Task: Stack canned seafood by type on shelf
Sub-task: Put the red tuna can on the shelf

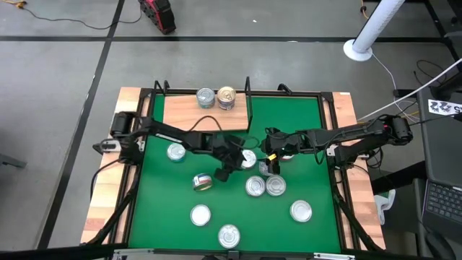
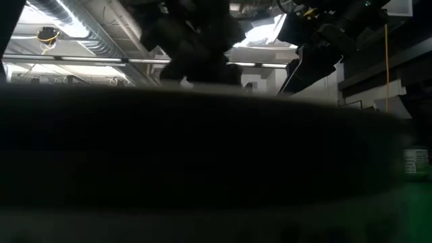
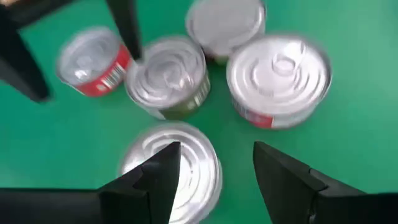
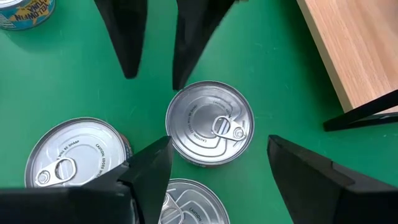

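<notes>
At mat centre, my left gripper [image 1: 249,160] and right gripper [image 4: 214,165] both hang open over one tin [image 4: 210,122]; two tins [image 1: 216,98] sit on the shelf [image 1: 189,112] at the far edge.

- The high view is evenly and brightly lit from overhead; the green mat [image 1: 303,137] shows only soft, short shadows under the arms.
- The low view is mostly black, a dark out-of-focus mass filling its lower part, with bright ceiling lights [image 2: 263,30] glaring behind.
- The left wrist view is blurred, the tins [image 3: 278,78] smeared at their rims.
- The right wrist view is sharp; the centre tin lid [image 4: 210,122] shows crisp rings and mild sheen.
</notes>
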Motion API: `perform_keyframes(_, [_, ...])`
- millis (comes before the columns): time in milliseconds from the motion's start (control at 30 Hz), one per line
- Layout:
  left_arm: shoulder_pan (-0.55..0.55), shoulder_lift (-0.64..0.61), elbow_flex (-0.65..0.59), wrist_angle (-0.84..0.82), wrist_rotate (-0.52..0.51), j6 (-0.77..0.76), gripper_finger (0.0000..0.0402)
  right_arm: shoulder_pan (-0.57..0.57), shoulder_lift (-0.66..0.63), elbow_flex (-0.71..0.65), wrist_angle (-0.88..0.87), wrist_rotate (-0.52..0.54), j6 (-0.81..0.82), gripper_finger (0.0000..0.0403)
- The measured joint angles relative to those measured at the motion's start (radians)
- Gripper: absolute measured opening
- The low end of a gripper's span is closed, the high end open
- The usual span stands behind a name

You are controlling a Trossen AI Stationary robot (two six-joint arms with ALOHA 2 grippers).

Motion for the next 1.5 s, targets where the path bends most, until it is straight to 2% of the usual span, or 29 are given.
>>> perform_keyframes(233, [-0.003,0.05,0.013,-0.059,-0.044,0.112,0.0198,0.0,0.0,0.0,0.0,0.0,0.0,0.0262])
perform_keyframes(367, [-0.003,0.05,0.013,-0.065,-0.11,0.142,0.0198,0.0,0.0,0.0,0.0,0.0,0.0,0.0262])
perform_keyframes(500, [-0.002,0.05,0.013,-0.073,-0.127,0.172,0.0193,0.0,0.0,0.0,0.0,0.0,0.0,0.0262])
perform_keyframes(833, [-0.003,0.059,0.013,-0.092,-0.142,0.212,0.013,0.0,0.0,0.0,0.0,0.0,0.0,0.0262])
perform_keyframes(1200, [-0.006,0.114,0.018,-0.064,-0.174,0.244,0.0096,0.0,0.0,0.0,-0.002,0.0,0.0,0.0262])
perform_keyframes(1400, [-0.005,0.111,0.015,-0.035,-0.186,0.226,0.0043,0.0,0.0,0.0,-0.002,0.0,0.0,0.0262])
perform_keyframes(1500, [-0.005,0.111,0.022,-0.039,-0.187,0.165,0.0011,0.001,0.0,0.0,-0.002,-0.02,0.0,0.0262])
